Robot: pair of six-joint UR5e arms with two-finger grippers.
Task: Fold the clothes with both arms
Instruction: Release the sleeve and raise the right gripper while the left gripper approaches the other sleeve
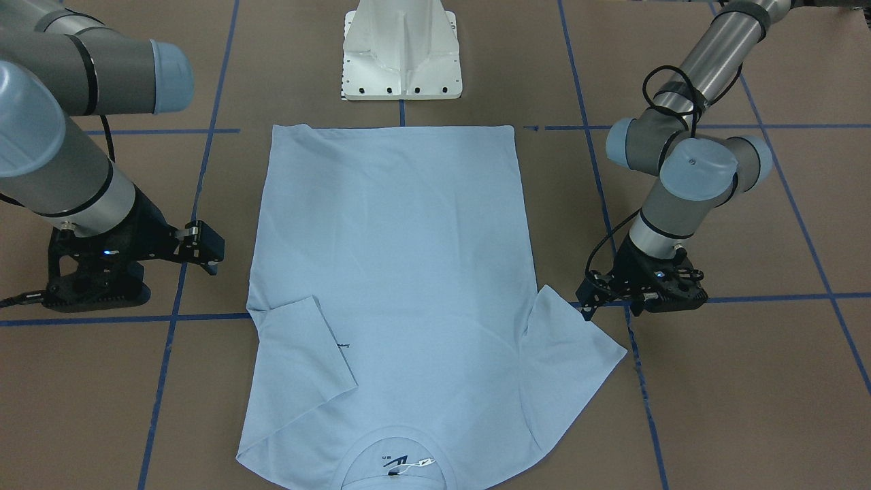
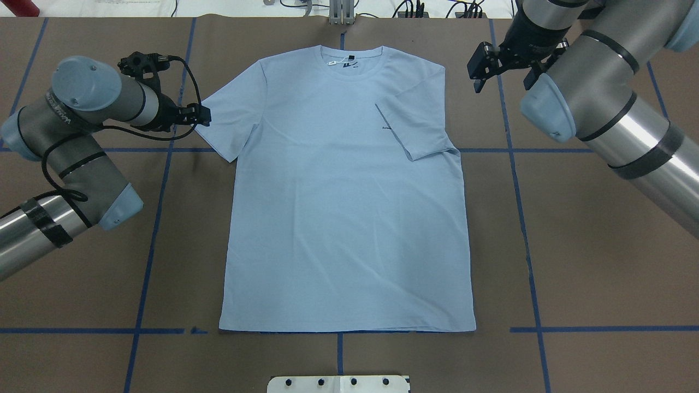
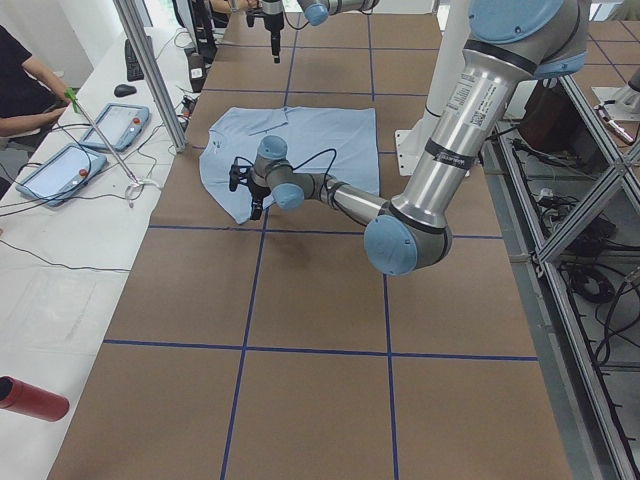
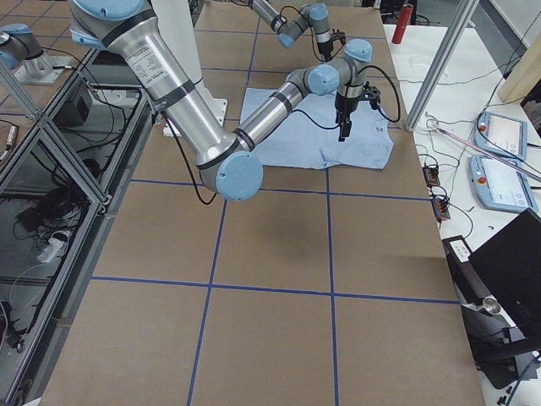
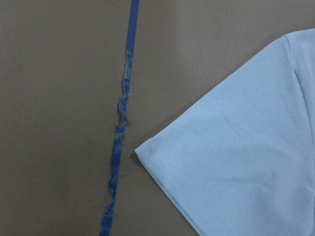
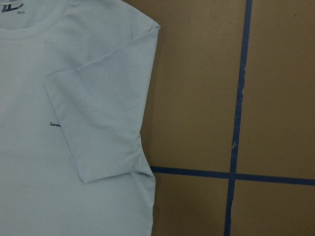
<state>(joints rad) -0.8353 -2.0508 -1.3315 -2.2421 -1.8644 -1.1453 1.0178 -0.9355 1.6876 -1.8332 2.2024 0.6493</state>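
My left claw (image 1: 586, 304) and right claw (image 1: 204, 248), parted and empty, flank the T-shirt (image 1: 395, 258). It looks light and limp, so I'd pinch its sleeve hem (image 1: 604, 337).

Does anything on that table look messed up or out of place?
The T-shirt lies flat, but its sleeve on the robot's right is folded in over the chest while the other sleeve lies spread out. The blue tape line beside that spread sleeve is torn and ragged.
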